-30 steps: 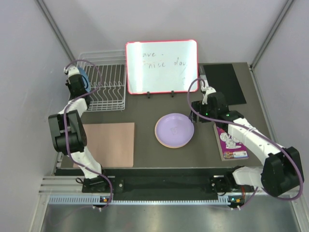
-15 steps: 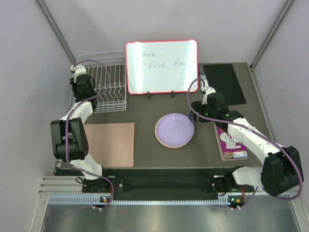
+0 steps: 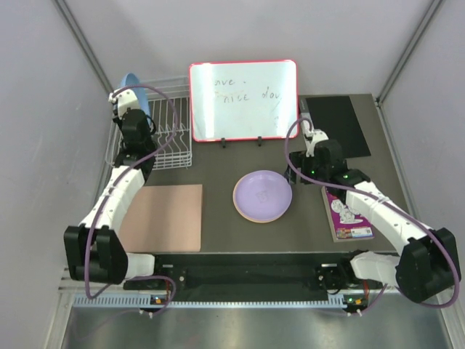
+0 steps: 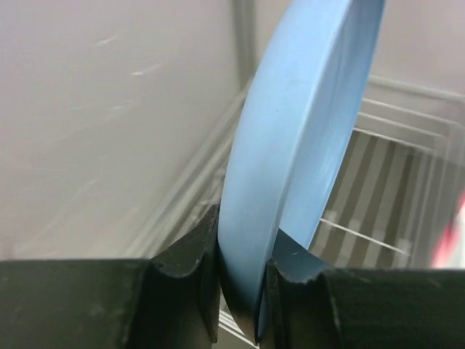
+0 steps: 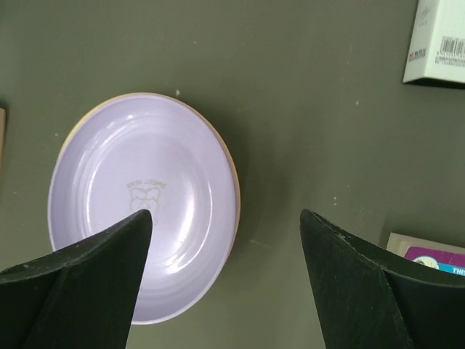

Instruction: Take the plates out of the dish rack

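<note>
One dish rack (image 3: pixel 174 125), one whiteboard (image 3: pixel 243 99), one blue plate (image 4: pixel 298 145), one lavender plate (image 3: pixel 262 195).

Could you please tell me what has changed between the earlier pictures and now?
The left claw, shut on the light blue plate, has raised it from the left end of the dish rack, up and toward the back. The right claw stayed open over the edge of the lavender plate, and that plate, the whiteboard and the rack stayed put.
</note>
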Available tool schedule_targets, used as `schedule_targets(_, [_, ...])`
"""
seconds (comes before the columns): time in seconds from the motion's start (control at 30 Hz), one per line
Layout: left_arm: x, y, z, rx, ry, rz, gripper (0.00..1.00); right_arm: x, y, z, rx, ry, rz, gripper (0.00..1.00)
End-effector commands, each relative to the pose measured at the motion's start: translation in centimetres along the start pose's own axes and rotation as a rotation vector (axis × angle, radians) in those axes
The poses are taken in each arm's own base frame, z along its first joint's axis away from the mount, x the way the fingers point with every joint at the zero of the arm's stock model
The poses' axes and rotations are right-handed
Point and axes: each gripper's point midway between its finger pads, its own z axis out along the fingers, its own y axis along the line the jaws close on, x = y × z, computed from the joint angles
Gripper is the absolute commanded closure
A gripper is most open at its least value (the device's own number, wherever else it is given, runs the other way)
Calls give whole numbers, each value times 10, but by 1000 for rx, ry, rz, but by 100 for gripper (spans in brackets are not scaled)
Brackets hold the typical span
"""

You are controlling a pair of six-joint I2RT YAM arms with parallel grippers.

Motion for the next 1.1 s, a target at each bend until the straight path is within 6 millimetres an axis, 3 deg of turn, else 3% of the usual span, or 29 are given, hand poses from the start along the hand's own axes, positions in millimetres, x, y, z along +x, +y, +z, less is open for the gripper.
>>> schedule_targets(0.0, [-19, -38, -40, 271, 52, -253, 100, -43, 24, -16, -107, -154, 10, 17])
schedule_targets(0.07, [-16, -68, -64, 457, 112, -355, 100, -48, 35, -20, -160, -177, 31, 17])
schedule_targets(0.17, [12, -101, -105, 665, 219, -470, 100, -63, 55, -26, -266, -235, 55, 17])
schedule_targets(0.33, [47, -143, -159, 824, 340, -499, 100, -85, 85, -35, -431, -322, 94, 16])
schedule_targets(0.47, [63, -162, -191, 898, 403, -514, 100, -87, 94, -34, -475, -330, 114, 16])
schedule_targets(0.73, [67, -193, -249, 1078, 458, -514, 100, -78, 98, -23, -501, -295, 114, 18])
schedule_targets(0.93, [68, -205, -278, 1157, 476, -502, 100, -72, 98, -12, -494, -270, 110, 20])
schedule_targets(1.07, [64, -209, -290, 1212, 473, -497, 100, -65, 96, -3, -491, -246, 111, 33])
